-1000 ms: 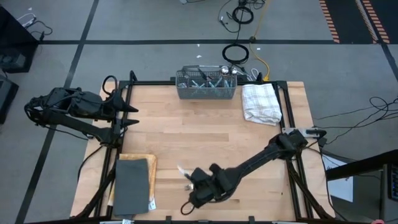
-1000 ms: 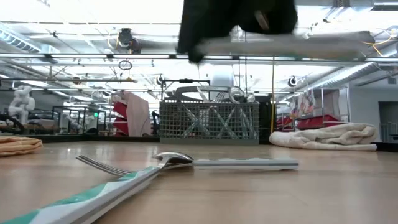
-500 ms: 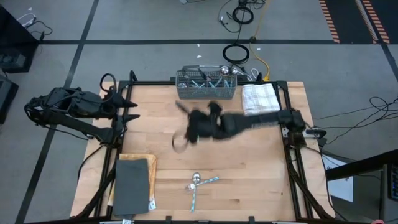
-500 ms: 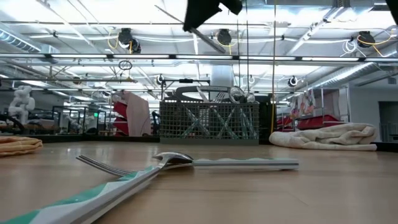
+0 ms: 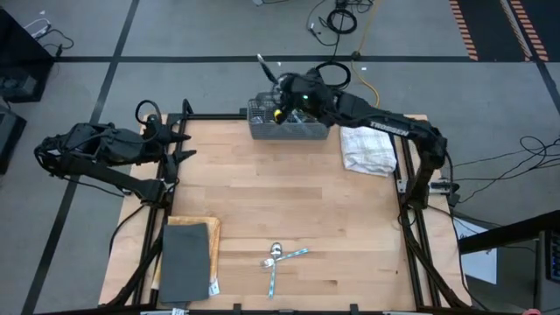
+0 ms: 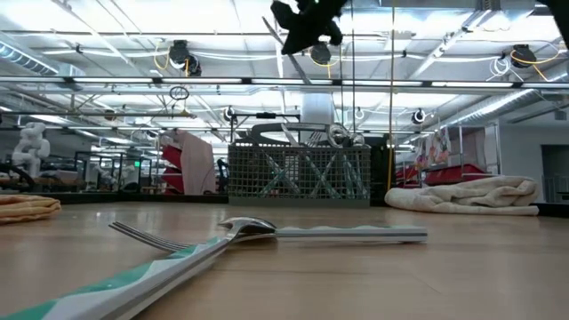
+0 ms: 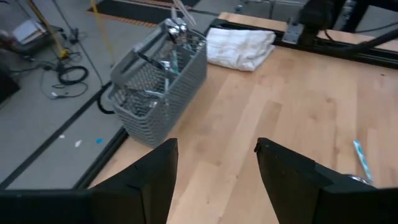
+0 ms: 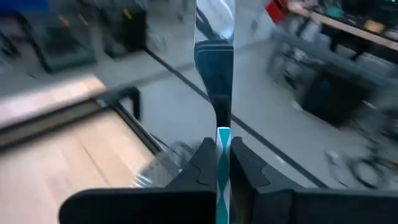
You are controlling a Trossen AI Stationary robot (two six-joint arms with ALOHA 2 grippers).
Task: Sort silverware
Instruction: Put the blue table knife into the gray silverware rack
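Two arms are here: on the left, the left gripper (image 5: pixel 184 144) waits at the table (image 5: pixel 289 201) edge with its fingers (image 7: pixel 149 180) half open and nothing in them. In the middle near the front, a fork (image 5: pixel 272 276) and a spoon (image 5: pixel 282 255) lie touching on the wood. Farther right, at the back, the right gripper (image 5: pixel 282 89) hangs above the grey basket (image 5: pixel 290 121) of silverware (image 7: pixel 171 56), pinching a knife (image 8: pixel 217 74) tight by its blue handle, and the white towel (image 5: pixel 367 144) lies just beside the basket.
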